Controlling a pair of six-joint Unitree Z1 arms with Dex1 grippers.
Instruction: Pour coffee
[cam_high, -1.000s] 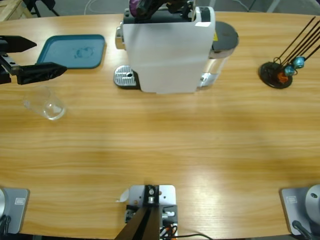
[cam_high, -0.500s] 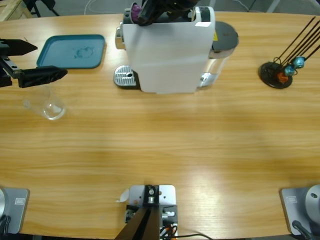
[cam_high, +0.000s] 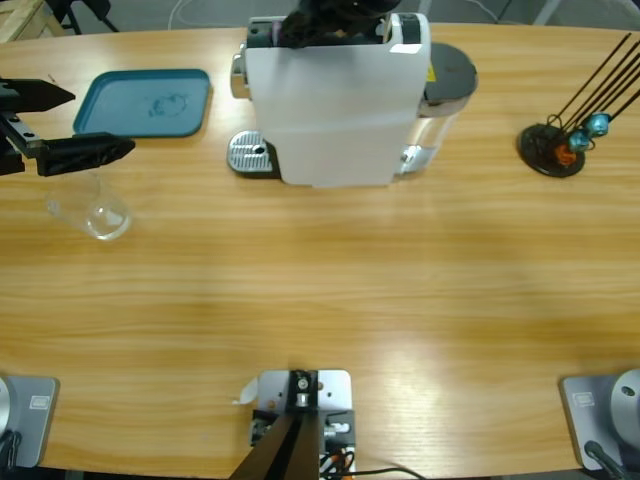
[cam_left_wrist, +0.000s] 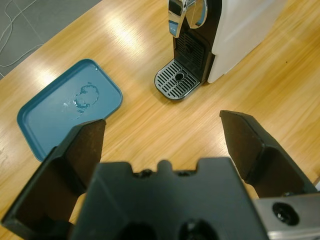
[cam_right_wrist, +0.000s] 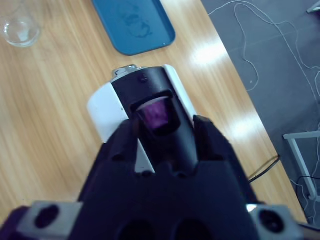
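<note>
Coffee cannot be made out in the clear glass tumbler (cam_high: 95, 210), which sits on the long wooden table (cam_high: 330, 300) near its left end, just below the left gripper (cam_high: 100, 120). That gripper's black fingers (cam_left_wrist: 80, 150) are spread wide with nothing between them, one of them overlapping the tumbler's rim in the high view. Beyond them lie a teal rectangular tray (cam_high: 140, 100) dotted with water drops and the white-and-black capsule coffee machine (cam_high: 335, 100) with its round metal drip grate (cam_high: 250, 155), which has no cup on it. The right gripper (cam_high: 320, 18) is over the machine's black top, and the right wrist view shows a small purple capsule (cam_right_wrist: 156, 114) in the opening there, between that gripper's fingers (cam_right_wrist: 205, 132); whether they grip it cannot be told. A black wire capsule stand (cam_high: 555, 150) holding blue and orange capsules is at the table's right end, well apart. Half a second ago the purple capsule showed at the machine's top left in the high view; now it is nearly hidden. The left gripper and tumbler have not moved.
</note>
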